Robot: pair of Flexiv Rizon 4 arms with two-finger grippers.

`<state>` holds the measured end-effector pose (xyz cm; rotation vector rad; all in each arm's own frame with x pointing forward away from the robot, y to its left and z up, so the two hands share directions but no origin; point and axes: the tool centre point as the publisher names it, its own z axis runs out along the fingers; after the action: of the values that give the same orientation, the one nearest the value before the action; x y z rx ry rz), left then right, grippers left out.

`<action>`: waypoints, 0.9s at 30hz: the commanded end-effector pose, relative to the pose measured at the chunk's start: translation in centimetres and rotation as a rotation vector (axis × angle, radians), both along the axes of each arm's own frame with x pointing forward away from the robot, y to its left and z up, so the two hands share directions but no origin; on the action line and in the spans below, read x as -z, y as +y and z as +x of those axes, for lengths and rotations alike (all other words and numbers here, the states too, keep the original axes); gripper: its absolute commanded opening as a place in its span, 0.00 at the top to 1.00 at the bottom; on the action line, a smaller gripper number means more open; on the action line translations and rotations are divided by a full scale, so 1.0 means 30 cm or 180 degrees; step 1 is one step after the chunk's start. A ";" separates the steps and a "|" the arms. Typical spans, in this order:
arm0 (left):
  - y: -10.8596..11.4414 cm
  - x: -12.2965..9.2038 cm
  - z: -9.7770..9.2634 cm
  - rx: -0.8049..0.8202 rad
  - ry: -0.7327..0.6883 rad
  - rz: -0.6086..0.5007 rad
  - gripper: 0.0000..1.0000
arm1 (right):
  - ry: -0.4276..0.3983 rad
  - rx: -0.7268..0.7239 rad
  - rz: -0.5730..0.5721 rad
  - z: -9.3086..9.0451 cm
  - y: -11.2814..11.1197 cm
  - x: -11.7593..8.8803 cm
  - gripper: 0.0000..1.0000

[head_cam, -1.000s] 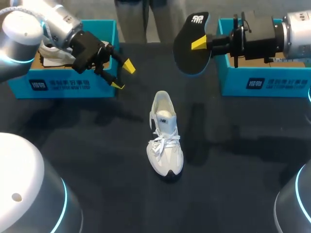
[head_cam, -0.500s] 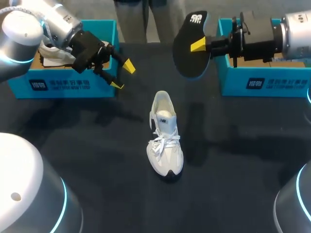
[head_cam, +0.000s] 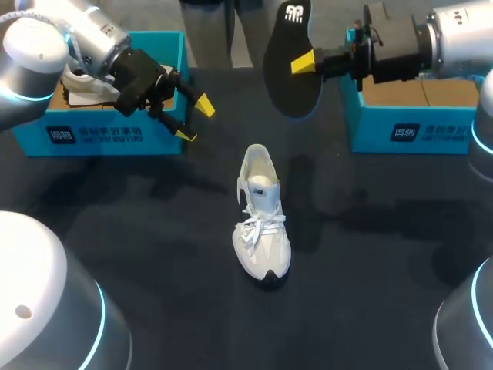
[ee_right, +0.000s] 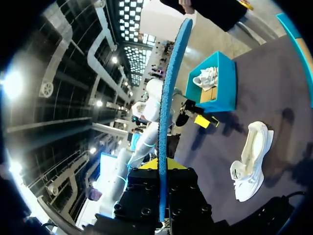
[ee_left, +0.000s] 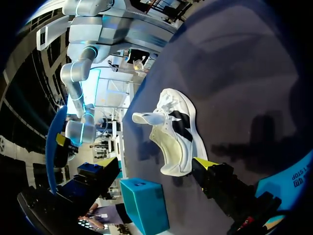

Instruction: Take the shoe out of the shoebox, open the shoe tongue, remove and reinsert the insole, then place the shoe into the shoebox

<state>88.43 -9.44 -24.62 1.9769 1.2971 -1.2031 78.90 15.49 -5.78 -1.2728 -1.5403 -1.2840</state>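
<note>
the insole (head_cam: 286, 96) was held pinched in the right gripper (head_cam: 305, 62) above the tabletop (head_cam: 385, 231), beyond the heel of the shoe (head_cam: 261, 212), which was laid centrally, toe toward the near edge; the left gripper (head_cam: 194, 119) was seen spread wide.

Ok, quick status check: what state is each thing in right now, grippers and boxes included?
shoe: on its sole on the table, insole out.
insole: held on edge above the table, clear of the shoe.
right gripper: shut on insole.
left gripper: open, empty, beside left shoebox.
left shoebox: open, second shoe inside.
right shoebox: open, no shoe visible.
</note>
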 end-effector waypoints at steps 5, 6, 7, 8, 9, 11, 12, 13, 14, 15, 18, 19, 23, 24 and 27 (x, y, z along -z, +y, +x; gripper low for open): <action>0.001 -0.002 -0.002 -0.0001 -0.0007 0.0005 0.00 | 0.0000 0.0003 -0.0005 0.001 0.004 0.000 1.00; 0.001 -0.002 -0.002 -0.0001 -0.0007 0.0005 0.00 | 0.0000 0.0003 -0.0005 0.001 0.004 0.000 1.00; 0.001 -0.002 -0.002 -0.0001 -0.0007 0.0005 0.00 | 0.0000 0.0003 -0.0005 0.001 0.004 0.000 1.00; 0.001 -0.002 -0.002 -0.0001 -0.0007 0.0005 0.00 | 0.0000 0.0003 -0.0005 0.001 0.004 0.000 1.00; 0.001 -0.002 -0.002 -0.0001 -0.0007 0.0005 0.00 | 0.0000 0.0003 -0.0005 0.001 0.004 0.000 1.00; 0.001 -0.002 -0.002 -0.0001 -0.0007 0.0005 0.00 | 0.0000 0.0003 -0.0005 0.001 0.004 0.000 1.00; 0.001 -0.002 -0.002 -0.0001 -0.0007 0.0005 0.00 | 0.0000 0.0003 -0.0005 0.001 0.004 0.000 1.00; 0.001 -0.002 -0.002 -0.0001 -0.0007 0.0005 0.00 | 0.0000 0.0003 -0.0005 0.001 0.004 0.000 1.00; 0.001 -0.002 -0.002 -0.0001 -0.0007 0.0005 0.00 | 0.0000 0.0003 -0.0005 0.001 0.004 0.000 1.00; 0.001 -0.002 -0.002 -0.0001 -0.0007 0.0005 0.00 | 0.0000 0.0003 -0.0005 0.001 0.004 0.000 1.00; 0.001 -0.002 -0.002 -0.0001 -0.0007 0.0005 0.00 | -0.0089 -0.0018 0.0062 0.010 -0.008 0.012 1.00; 0.001 -0.002 -0.002 -0.0001 -0.0007 0.0005 0.00 | -0.0163 -0.0033 0.0074 0.025 -0.025 0.026 1.00; 0.001 -0.002 -0.002 -0.0001 -0.0007 0.0005 0.00 | -0.0669 0.0023 0.0183 0.074 -0.074 0.072 1.00; 0.001 -0.002 -0.002 -0.0001 -0.0007 0.0005 0.00 | -0.0776 0.0041 0.0217 0.082 -0.081 0.082 1.00; 0.001 -0.002 -0.002 -0.0001 -0.0007 0.0005 0.00 | -0.1041 0.0094 0.0330 0.102 -0.095 0.110 1.00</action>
<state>88.39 -9.43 -24.63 1.9756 1.2974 -1.2026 82.18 12.75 -7.89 -1.1238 -1.6813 -1.5302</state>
